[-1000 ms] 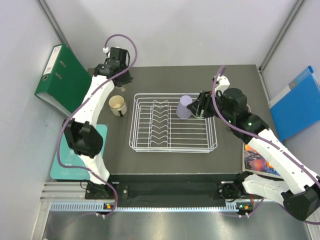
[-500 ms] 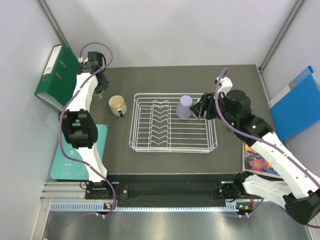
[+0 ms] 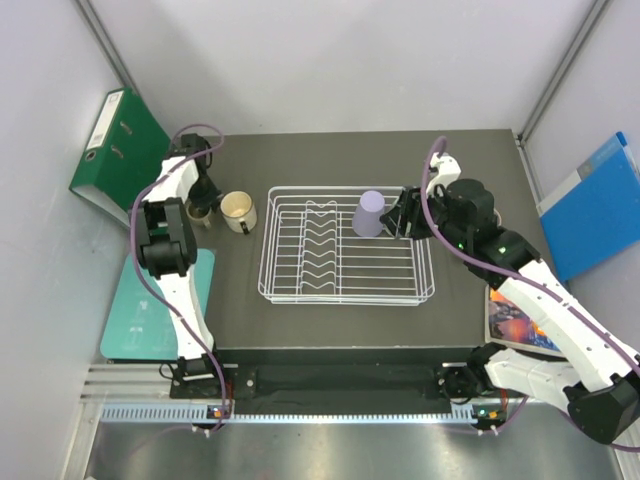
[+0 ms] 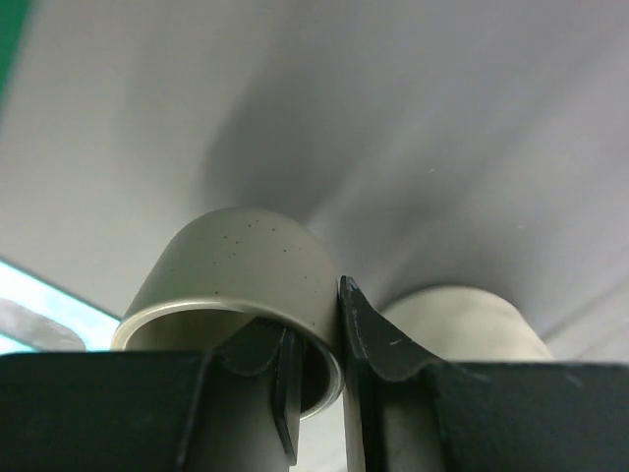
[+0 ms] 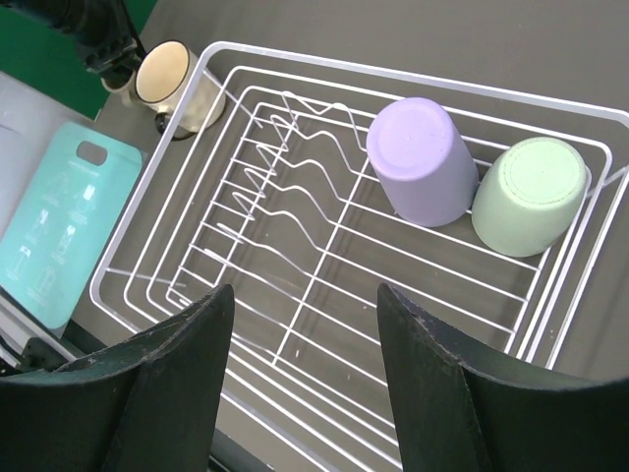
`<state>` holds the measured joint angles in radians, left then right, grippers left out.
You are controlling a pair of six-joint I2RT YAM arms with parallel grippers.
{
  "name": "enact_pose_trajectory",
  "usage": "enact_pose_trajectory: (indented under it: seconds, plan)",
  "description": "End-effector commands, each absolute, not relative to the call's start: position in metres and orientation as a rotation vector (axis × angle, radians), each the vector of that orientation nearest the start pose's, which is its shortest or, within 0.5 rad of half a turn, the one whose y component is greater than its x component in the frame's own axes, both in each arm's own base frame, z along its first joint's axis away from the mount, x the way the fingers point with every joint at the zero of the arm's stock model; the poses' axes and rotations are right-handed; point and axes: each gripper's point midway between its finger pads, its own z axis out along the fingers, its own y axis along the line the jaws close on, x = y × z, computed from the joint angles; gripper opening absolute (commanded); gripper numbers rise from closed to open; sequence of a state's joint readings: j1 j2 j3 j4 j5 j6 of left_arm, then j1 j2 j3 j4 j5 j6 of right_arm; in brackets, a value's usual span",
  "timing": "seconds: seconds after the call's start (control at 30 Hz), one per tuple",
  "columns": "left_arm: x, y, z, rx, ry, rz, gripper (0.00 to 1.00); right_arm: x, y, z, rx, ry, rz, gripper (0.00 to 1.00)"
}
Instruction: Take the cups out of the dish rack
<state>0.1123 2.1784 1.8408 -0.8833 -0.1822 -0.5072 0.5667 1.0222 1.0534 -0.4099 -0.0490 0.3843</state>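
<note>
Now the left gripper (image 4: pixel 316 324) is pinched tight on the wall of the small olive-tan mug (image 4: pixel 236 265). That mug is at the far left of the worktop (image 3: pixel 330 160), just beside the cream mug (image 5: pixel 169 79) and outside the dish rack (image 3: pixel 390 268). The right gripper (image 5: pixel 305 295) hangs over the rack with its fingers spread apart, holding nothing. Inside the rack, the lavender tumbler (image 5: pixel 423 159) and the mint-green cup (image 5: pixel 531 195) sit upside down, side by side.
</note>
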Motion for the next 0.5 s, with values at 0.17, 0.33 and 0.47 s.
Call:
enact_pose_trajectory:
  seconds: [0.17,0.33,0.47]
  plan:
    - [0.461,0.051,0.034,-0.905,2.659,0.078,0.00,0.281,0.201,0.286,-0.199,1.969,0.646,0.60]
    - [0.465,0.052,0.046,-0.909,2.626,0.069,0.21,0.283,0.206,0.283,-0.196,1.974,0.664,0.60]
    - [0.471,0.056,0.067,-0.905,2.575,0.080,0.46,0.284,0.208,0.281,-0.199,1.977,0.672,0.60]
